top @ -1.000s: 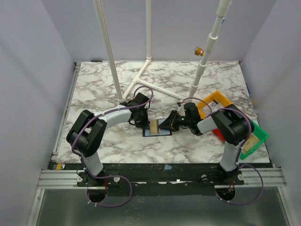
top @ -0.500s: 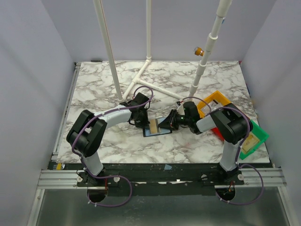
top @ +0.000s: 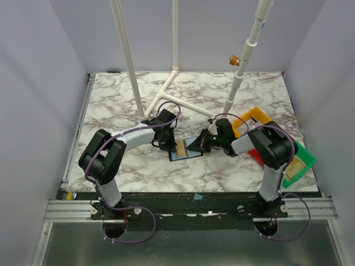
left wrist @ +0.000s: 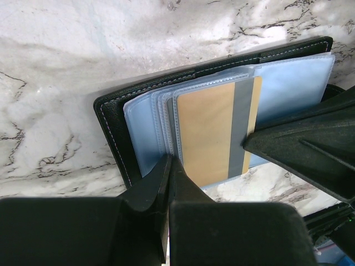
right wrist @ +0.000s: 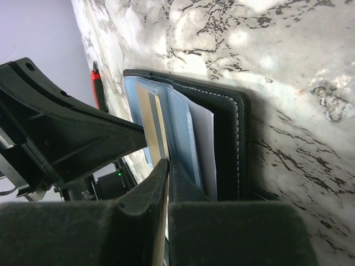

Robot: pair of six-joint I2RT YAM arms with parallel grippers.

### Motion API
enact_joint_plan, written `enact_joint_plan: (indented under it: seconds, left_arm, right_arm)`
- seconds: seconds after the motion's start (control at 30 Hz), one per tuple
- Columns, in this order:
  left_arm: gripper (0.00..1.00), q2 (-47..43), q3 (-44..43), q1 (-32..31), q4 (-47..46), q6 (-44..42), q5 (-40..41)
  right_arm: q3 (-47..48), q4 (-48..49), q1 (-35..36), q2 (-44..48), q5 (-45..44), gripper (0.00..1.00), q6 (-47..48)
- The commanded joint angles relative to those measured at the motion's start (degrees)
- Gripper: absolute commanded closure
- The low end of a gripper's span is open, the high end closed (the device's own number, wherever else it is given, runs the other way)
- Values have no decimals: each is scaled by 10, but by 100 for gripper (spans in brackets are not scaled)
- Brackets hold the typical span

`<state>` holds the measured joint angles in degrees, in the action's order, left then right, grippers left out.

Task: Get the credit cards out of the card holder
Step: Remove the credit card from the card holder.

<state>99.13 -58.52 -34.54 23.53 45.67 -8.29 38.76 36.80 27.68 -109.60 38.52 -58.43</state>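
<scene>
Now | left hand (left wrist: 169,164) fully closed, tips pressing card holder (left wrist: 113,127) edge, likely pinning it | holder lies open on the surface (top: 122,100) | right hand (right wrist: 167,166) pinched nearly together on tan card (left wrist: 208,133) edge, apparently to pull it out

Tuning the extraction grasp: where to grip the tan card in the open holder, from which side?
Pinch the tan card at its grey-striped end across both faces, from the right gripper's side: that end looks free of the sleeve, while the left gripper sits at the opposite edge.
</scene>
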Motion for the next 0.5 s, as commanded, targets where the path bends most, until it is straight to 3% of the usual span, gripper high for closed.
enact_joint_plan:
  seconds: [0.0,0.47]
  left_arm:
    - [100,30,8,-3,20,-5,17]
    - [100,35,52,17,4,-14,14]
  right_arm:
    - [14,-11,7,-1,-14,98,12]
    - [-21,-72,7,61,-90,99,65]
